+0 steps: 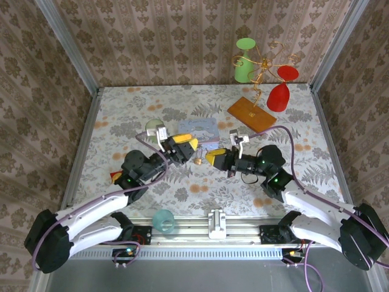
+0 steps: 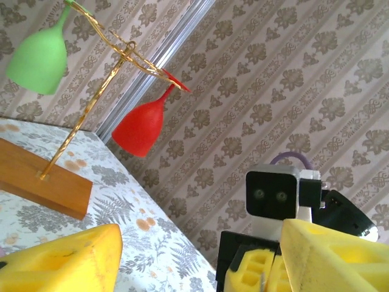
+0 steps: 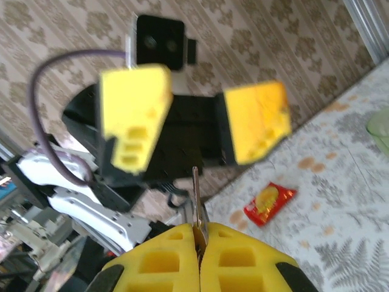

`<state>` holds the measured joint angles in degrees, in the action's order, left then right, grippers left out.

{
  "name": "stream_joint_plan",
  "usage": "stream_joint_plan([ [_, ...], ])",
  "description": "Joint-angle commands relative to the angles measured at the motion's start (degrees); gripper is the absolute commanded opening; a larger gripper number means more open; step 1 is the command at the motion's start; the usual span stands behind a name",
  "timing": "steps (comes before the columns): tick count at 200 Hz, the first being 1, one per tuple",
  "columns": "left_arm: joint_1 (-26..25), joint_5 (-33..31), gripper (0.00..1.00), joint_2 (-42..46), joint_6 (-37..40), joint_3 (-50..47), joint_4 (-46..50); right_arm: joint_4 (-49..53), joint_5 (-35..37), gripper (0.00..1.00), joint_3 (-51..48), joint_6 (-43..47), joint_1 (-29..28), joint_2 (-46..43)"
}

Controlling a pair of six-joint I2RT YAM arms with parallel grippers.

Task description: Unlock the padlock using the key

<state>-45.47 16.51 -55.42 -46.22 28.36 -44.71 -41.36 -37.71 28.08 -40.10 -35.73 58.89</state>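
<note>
My right gripper (image 3: 199, 234) is shut on the key (image 3: 196, 194), a thin dark blade that sticks straight out from between the yellow pads. From above, this gripper (image 1: 214, 159) points left at my left gripper (image 1: 188, 146). The left gripper (image 3: 194, 121) faces the key with its yellow fingers wide apart and nothing between them. Its own camera shows the same open gap (image 2: 200, 255), with the right gripper (image 2: 267, 274) and a sliver of the key (image 2: 262, 282) beyond. The padlock (image 1: 198, 162) is a tiny brass speck on the table between the two grippers.
A wooden stand (image 1: 251, 114) at the back right holds a green cup (image 1: 244, 68) and a red cup (image 1: 279, 94). A pale blue box (image 1: 200, 129) and a clear glass (image 1: 155, 128) lie behind the grippers. Near the front are a red packet (image 1: 115, 176) and a teal cup (image 1: 163, 220).
</note>
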Motion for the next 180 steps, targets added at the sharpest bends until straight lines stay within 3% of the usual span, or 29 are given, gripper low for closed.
stream_joint_plan([
  [1, 0.1, 7.6, 0.69, 0.1, 4.6, 4.9, 6.2, 11.8, -0.9, 0.00, 3.4, 5.4, 0.0, -1.1],
  [24, 0.1, 13.7, 0.62, -1.4, 7.4, 8.4, 12.2, 12.8, -1.4, 0.00, 3.8, 5.6, 0.0, -1.1],
  [53, 0.0, 15.6, 0.54, -0.8, 12.5, 10.4, 21.1, 12.0, -1.4, 0.00, 3.7, 5.0, 0.0, -1.0],
  [91, 0.1, 16.1, 0.56, -0.6, 16.0, 10.8, 27.4, 9.3, -3.1, 0.00, 3.6, 4.1, 0.0, -0.3],
  [130, 0.1, 16.7, 0.60, -1.5, 13.8, 9.0, 21.6, 7.4, -4.5, 0.00, 4.2, 2.8, 0.0, 1.8],
  [163, 0.0, 20.0, 0.39, -3.7, 12.0, 9.6, 17.5, 3.4, -5.4, 0.00, 4.5, 0.9, -0.3, 4.7],
  [180, 0.2, 21.6, 0.36, -3.9, 12.2, 10.0, 18.5, 0.1, -5.4, 0.00, 3.6, -0.3, 0.0, 4.8],
])
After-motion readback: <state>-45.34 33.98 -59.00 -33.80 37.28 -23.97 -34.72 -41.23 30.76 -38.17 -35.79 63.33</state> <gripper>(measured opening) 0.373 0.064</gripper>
